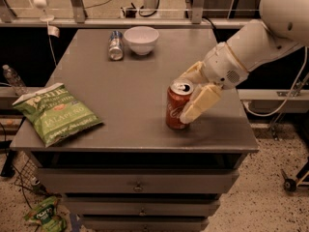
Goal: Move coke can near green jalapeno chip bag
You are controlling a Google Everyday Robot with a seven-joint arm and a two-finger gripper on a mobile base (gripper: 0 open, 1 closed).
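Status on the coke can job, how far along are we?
Done: the approach. The tool is right at the coke can. In hand: securing the can, which stands upright on the table, not lifted. Left: the whole transfer. The green jalapeno chip bag lies at the table's near edge, at the left of the view, well apart from the can.
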